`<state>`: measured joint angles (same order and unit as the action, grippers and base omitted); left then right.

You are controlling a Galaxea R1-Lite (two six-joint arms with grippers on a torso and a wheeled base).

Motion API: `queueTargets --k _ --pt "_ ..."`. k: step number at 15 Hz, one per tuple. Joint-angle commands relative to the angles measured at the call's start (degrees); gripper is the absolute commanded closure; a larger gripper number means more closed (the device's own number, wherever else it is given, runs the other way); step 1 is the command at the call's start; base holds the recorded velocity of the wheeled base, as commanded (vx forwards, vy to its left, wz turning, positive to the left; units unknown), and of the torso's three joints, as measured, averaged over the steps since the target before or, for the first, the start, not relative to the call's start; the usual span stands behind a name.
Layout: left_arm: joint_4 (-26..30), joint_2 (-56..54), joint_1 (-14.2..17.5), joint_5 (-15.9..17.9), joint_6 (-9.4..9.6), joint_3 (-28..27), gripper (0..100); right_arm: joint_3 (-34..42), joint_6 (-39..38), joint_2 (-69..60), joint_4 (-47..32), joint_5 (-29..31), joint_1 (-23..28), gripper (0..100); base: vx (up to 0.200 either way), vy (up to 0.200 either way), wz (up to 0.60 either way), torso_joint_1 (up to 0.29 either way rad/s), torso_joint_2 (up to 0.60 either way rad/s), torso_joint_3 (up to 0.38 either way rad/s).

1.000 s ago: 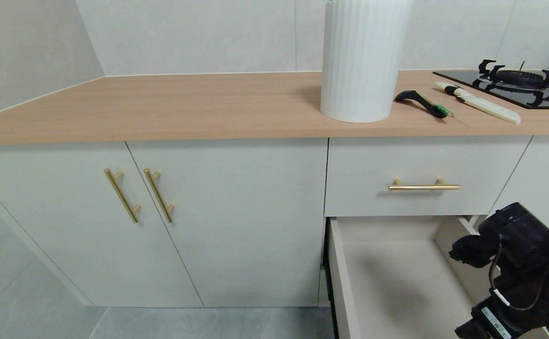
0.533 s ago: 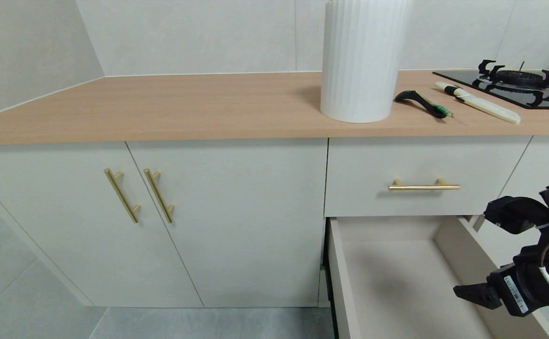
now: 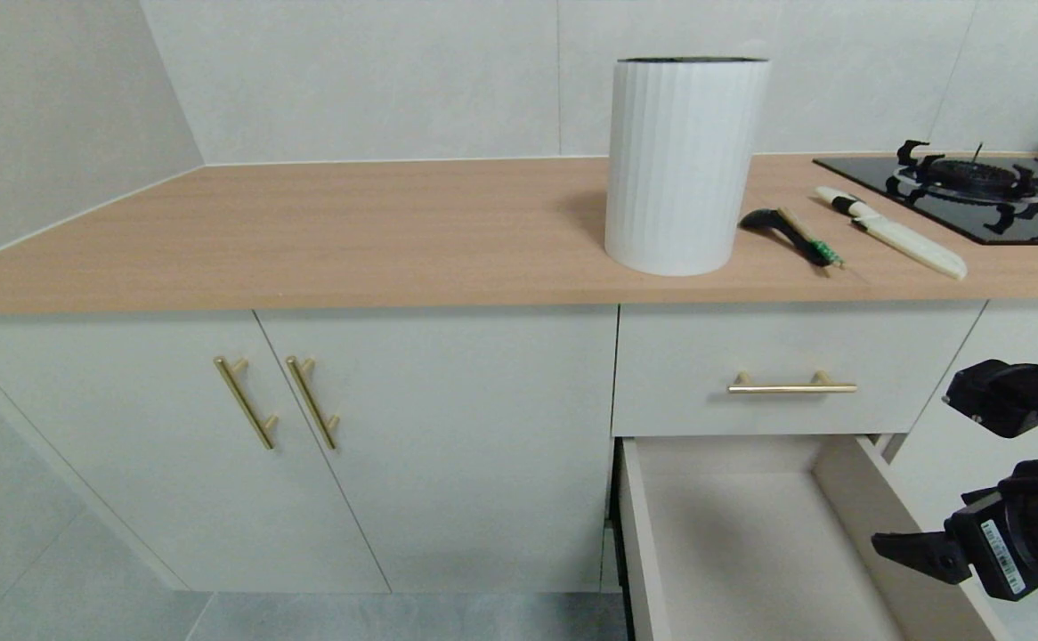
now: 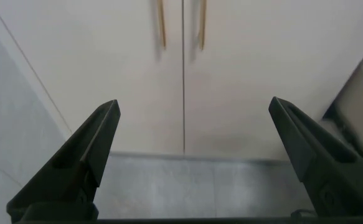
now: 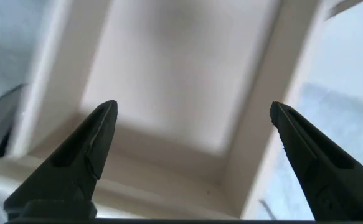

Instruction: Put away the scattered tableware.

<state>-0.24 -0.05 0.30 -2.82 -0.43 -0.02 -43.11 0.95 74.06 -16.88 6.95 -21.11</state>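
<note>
Head camera has tilted; right arm rose at the drawer's right side. Left gripper [image 4: 187, 162] splayed, idle. Peeler [image 3: 790, 230] and knife [image 3: 893, 233] on counter [image 3: 350, 231], 3 o'clock of canister [image 3: 681, 165]. Right gripper [image 3: 915, 472] splayed, unladen. Drawer open; next, probably: raise right gripper to peeler.

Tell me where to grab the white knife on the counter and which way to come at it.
Grip the white knife by its handle, the far end with the black band, coming straight down and closing across its width. It lies flat on the countertop, blade toward the front edge, so a side approach likely finds little to hold.
</note>
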Motion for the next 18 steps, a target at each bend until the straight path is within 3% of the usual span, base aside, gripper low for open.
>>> queueTargets --k 1,8,12,16,18 --pt "-0.02 0.05 0.05 0.00 -0.01 0.02 0 0.04 0.02 0.03 0.10 -0.01 0.02 0 0.000 0.000 0.00 0.124 -0.52 -0.290" --pt "-0.02 0.05 0.05 0.00 -0.01 0.02 0 0.13 0.10 0.12 0.10 -0.01 0.02 0 0.000 0.000 0.00 0.168 -0.48 -0.302" --pt "-0.02 0.05 0.05 0.00 -0.01 0.02 0 -1.45 1.33 0.39 3.17 0.35 -0.33 0 0.000 0.000 0.00 0.071 -0.16 -0.095" --pt "-0.02 0.05 0.05 0.00 -0.01 0.02 0 -18.77 -3.15 10.23 3.26 1.49 2.04 0 0.000 0.000 0.00 0.000 0.00 0.000" --pt "-0.02 0.05 0.05 0.00 -0.01 0.02 0 -27.03 -13.26 16.38 2.56 5.18 2.04 0 0.000 0.000 0.00 0.000 0.00 0.000"
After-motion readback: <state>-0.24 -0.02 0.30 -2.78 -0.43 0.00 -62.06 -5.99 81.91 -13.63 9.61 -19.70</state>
